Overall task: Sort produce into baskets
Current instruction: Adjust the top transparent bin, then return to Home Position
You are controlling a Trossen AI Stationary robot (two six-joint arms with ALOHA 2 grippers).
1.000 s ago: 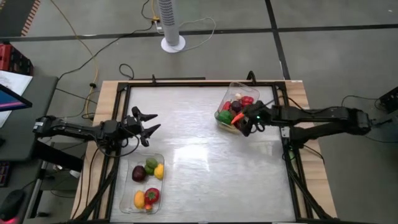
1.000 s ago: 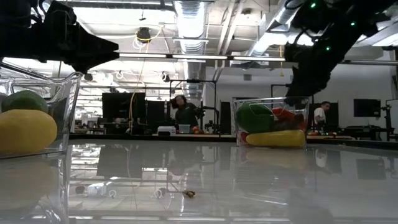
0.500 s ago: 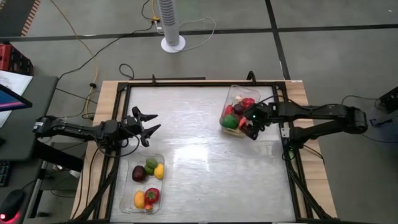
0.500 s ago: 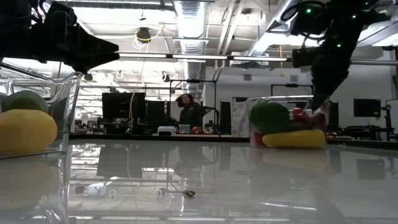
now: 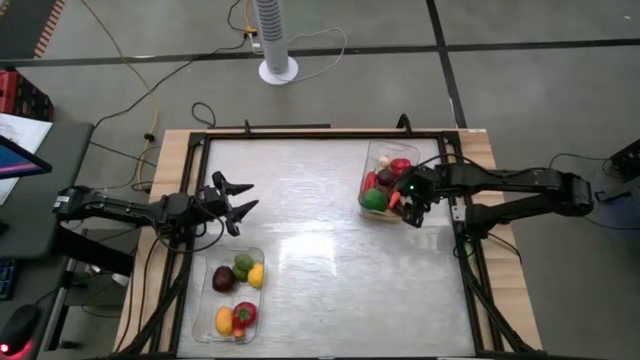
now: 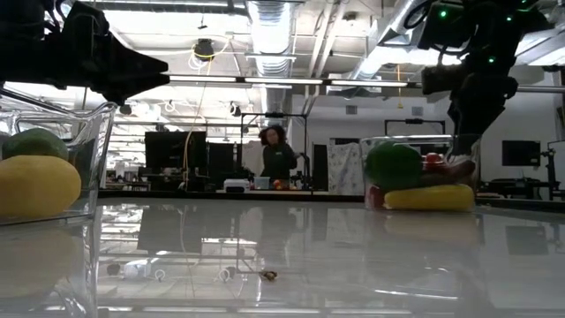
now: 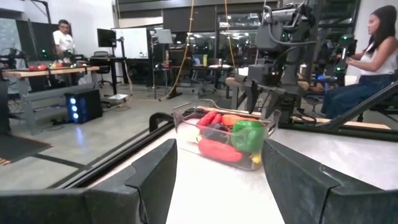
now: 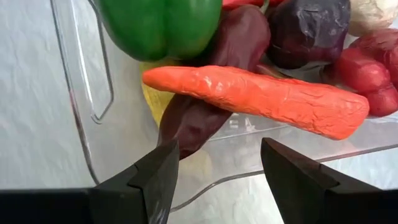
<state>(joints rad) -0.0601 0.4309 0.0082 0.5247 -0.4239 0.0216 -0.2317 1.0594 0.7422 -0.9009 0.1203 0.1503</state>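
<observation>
The right clear basket (image 5: 372,152) stands at the table's far right. It holds a green pepper (image 8: 161,25), a dark purple piece (image 8: 205,93), red pieces and an orange carrot (image 8: 261,99) lying on top. My right gripper (image 5: 408,212) is open over the basket's near end (image 8: 217,162), its fingers either side of the wall below the carrot. The left basket (image 5: 205,300) at the near left holds dark purple, green, yellow and red pieces. My left gripper (image 5: 235,197) is open and empty, just beyond that basket's far end. My right gripper stands open at the right basket's near end wall (image 8: 249,168), slanting down from the table's right. The carrot lies free ahead of the fingers. Whether a finger touches the wall, I cannot tell.
A black frame rail (image 5: 470,260) runs round the table. The middle of the table between the baskets is bare (image 5: 320,250). People show in the room beyond (image 6: 278,159), and my left wrist view shows the right basket far off (image 7: 224,134).
My right gripper has gone toward the table's right and near edges. The right basket has slid along the table toward the right edge with it and has turned about from a slant to nearly square with the table.
</observation>
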